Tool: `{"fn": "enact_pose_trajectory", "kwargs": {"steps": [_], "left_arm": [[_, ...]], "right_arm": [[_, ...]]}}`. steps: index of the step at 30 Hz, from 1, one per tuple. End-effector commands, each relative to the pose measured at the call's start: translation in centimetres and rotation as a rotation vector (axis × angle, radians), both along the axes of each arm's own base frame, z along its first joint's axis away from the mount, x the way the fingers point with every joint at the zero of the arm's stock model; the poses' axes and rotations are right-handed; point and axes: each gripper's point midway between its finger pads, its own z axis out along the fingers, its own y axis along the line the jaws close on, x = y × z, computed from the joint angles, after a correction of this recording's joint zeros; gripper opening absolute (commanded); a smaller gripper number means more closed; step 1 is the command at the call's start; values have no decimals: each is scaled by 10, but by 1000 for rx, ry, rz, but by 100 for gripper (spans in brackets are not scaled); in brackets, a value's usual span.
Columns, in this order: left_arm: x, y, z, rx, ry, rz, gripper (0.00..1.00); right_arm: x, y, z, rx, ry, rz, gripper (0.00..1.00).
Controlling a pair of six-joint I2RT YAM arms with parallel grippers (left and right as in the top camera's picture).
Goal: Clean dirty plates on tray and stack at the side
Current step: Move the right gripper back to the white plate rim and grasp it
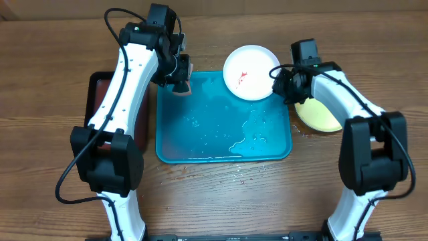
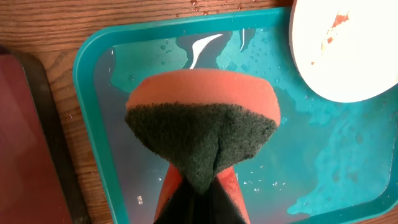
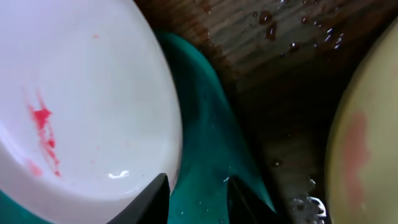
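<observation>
Sponge hand first: left gripper (image 2: 198, 208) is clamped on the orange sponge (image 2: 202, 118), green scrubby face out, hovering over the far left corner of the wet turquoise tray (image 1: 167, 150); right gripper (image 3: 196, 196) has its jaws a little apart at the white plate (image 1: 251, 72)'s right rim, can't tell if it's really got hold; that plate sits over the tray's far right corner, red smear (image 3: 42, 127) showing; I'd steady the rim properly, then work the scrubby face over the smear in short strokes above the tray; yellow plate (image 1: 321, 117) sits on the table just beside.
</observation>
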Motion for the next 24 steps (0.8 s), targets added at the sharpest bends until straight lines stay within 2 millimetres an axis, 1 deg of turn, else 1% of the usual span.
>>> {"fn": "enact_pose_trajectory", "kwargs": {"steps": [1, 3, 8, 12, 15, 16, 19, 22, 23, 24], "left_arm": [[0, -2, 6, 1, -18, 4, 4], [0, -2, 6, 1, -18, 4, 4], [0, -2, 6, 1, -17, 4, 4], [0, -2, 6, 1, -17, 4, 4], [0, -2, 6, 1, -17, 4, 4], [0, -2, 6, 0, -18, 4, 4], [0, -2, 6, 0, -20, 4, 4], [0, -2, 6, 0, -19, 4, 4], [0, -2, 6, 0, -18, 4, 4], [0, -2, 6, 1, -16, 4, 4]], "right_arm": [[-4, 11, -13, 55, 31, 16, 33], [-4, 14, -17, 70, 37, 21, 32], [-3, 14, -19, 72, 34, 21, 32], [-9, 16, -20, 84, 63, 26, 18], [-25, 22, -23, 101, 127, 39, 8], [-36, 29, -24, 112, 169, 56, 4], [-60, 48, -26, 119, 244, 107, 4], [-82, 69, -27, 91, 284, 233, 4], [-88, 75, -27, 83, 291, 270, 5], [-94, 80, -27, 75, 297, 306, 9]]}}
